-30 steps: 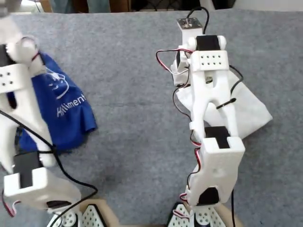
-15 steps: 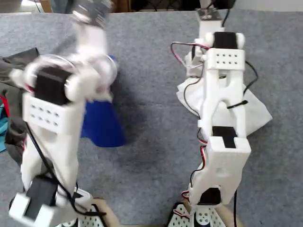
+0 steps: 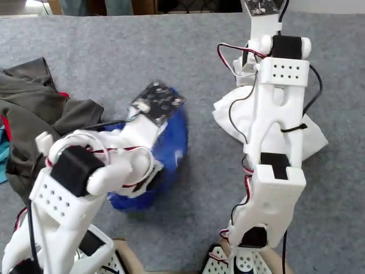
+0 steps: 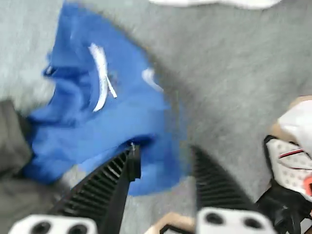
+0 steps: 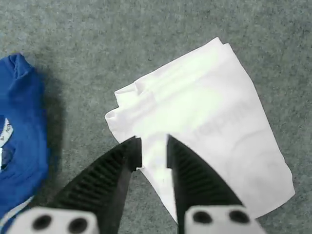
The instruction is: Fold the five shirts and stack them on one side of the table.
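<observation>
Nearest the arm bases, the left gripper is over the crumpled royal-blue fabric shirt. Its two black ribbed fingers are spread wide, with the shirt's near hem lying in the gap between them. Whether either finger touches the cloth I cannot tell. From above, the left arm's white wrist covers that hem, and the blue shirt reads as a rounded heap in the middle of the grey felt table. The left wrist view adds white printed marks across its rumpled front.

Farther out on the right side lies the folded white fabric shirt, a flat, slightly skewed rectangle with stacked layers along one edge. The right gripper hangs over it, its fingers parted by a narrow slit with white cloth showing through. In the high view the right arm crosses the white shirt. At the far left sits a loose pile of dark olive-grey clothes, just beside the blue shirt.
</observation>
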